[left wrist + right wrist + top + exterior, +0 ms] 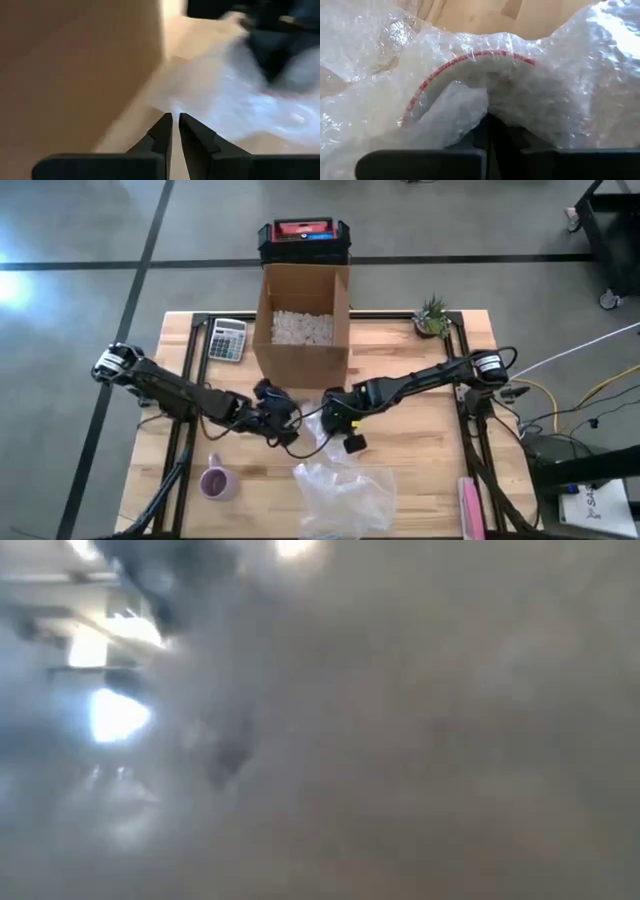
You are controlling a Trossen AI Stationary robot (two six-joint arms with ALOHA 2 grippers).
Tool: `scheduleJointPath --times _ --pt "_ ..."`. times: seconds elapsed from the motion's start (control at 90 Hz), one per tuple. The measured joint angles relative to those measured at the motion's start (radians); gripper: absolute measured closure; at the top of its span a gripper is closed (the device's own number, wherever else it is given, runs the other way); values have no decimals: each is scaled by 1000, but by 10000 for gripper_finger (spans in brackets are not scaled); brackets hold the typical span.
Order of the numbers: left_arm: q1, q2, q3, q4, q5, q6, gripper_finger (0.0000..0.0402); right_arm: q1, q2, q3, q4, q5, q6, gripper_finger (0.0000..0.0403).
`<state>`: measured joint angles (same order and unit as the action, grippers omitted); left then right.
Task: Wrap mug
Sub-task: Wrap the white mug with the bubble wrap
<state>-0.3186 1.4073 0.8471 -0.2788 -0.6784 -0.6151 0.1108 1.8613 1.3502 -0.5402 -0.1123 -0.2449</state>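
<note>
Jaws on my right gripper [335,423] clamped on bubble wrap [340,490] mid-worktop; left gripper [285,423] pinched together, empty, beside the cardboard box [302,320]. Both arms reach low toward centre. Mug [217,482] sits front-left, untouched.

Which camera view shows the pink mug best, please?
The high view shows it best: the mug stands whole on the table, near the front left, apart from the bubble wrap and both grippers. The low view is fogged over, and neither wrist view shows the mug.
</note>
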Motion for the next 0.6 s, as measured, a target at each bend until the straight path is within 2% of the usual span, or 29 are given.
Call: scheduleJointPath --times 0.111,0.211,0.3,0.489,0.6 --pt "25 50 -64 237 61 58 380 -1 -1 0 2 0 -1 403" --pt "36 92 -100 515 185 163 380 -2 0 0 2 0 -2 403" --pt "43 126 -103 662 305 205 380 -2 0 0 3 0 -2 403" --pt "46 237 -65 696 350 215 380 -2 0 3 1 1 -2 403" --pt "48 282 -37 701 347 216 380 -1 -10 53 -102 0 -1 403"
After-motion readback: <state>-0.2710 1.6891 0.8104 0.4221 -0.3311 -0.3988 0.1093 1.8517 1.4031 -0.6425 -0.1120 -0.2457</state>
